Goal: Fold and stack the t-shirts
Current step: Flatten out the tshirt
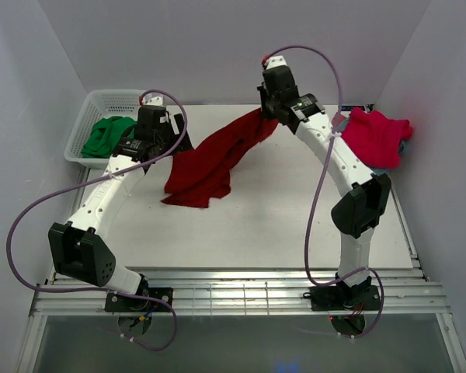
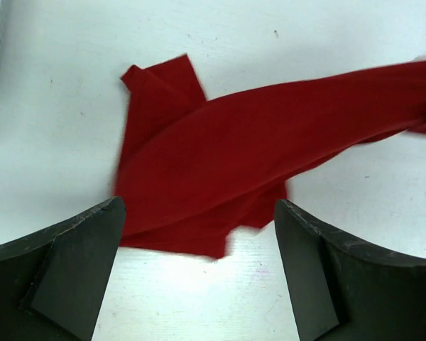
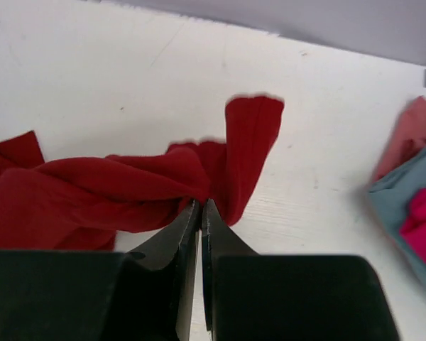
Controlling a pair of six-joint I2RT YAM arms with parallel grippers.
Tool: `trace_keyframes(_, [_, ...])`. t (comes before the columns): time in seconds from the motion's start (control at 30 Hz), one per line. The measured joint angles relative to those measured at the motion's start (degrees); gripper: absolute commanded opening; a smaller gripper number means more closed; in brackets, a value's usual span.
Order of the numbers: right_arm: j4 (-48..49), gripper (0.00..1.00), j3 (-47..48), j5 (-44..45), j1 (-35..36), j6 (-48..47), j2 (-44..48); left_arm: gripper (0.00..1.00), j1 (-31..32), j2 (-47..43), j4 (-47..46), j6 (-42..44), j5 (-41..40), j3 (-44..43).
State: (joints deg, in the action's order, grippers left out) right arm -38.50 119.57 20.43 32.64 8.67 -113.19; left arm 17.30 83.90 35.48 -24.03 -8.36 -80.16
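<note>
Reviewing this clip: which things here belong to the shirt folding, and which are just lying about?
Job: dark red t-shirt, pinched by the right fingers; pink-red shirt; grey-blue folded shirts under it.
Lying about: white basket; green cloth inside it, possibly another shirt.

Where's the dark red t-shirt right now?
In the top view, the dark red cloth t-shirt stretches across the middle of the white table, its right end pinched in the right gripper's shut jaws, its left end below the open left gripper.
</note>
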Motion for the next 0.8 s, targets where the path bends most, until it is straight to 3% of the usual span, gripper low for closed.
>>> trace_keyframes(0.17, [-0.4, 0.08, -1.7, 2.9, -2.6, -1.6, 7.1, 0.97, -0.1, 0.0, 0.7, 0.0, 0.0, 2.7])
trace_keyframes(0.37, [-4.4, 0.08, -22.8, 3.3, 0.0, 1.8, 17.4, 0.96, -0.1, 0.0, 1.8, 0.1, 0.3, 5.8])
trace_keyframes(0.53, [-11.8, 0.08, -41.4, 2.4, 3.5, 9.3, 20.8, 0.96, -0.1, 0.0, 2.2, 0.6, 1.0, 6.7])
trace_keyframes(0.6, [-14.3, 0.19, -45.8, 1.7, 4.6, 11.5, 21.3, 0.96, -0.1, 0.0, 2.2, 0.7, 1.8, 6.7])
trace_keyframes(0.67, [-17.0, 0.39, -47.8, 1.0, 5.7, 13.4, 21.8, 0.96, -0.1, 0.3, 2.2, 0.7, 2.9, 6.7])
trace_keyframes(0.7, [-18.0, 0.51, -47.6, 1.0, 5.8, 13.8, 21.9, 0.96, -0.1, 0.6, 2.2, 0.7, 3.5, 6.7])
trace_keyframes(0.8, [-19.0, 0.71, -44.0, 2.4, 5.8, 13.4, 22.0, 0.96, -0.1, 1.3, 1.7, 0.6, 4.8, 7.4])
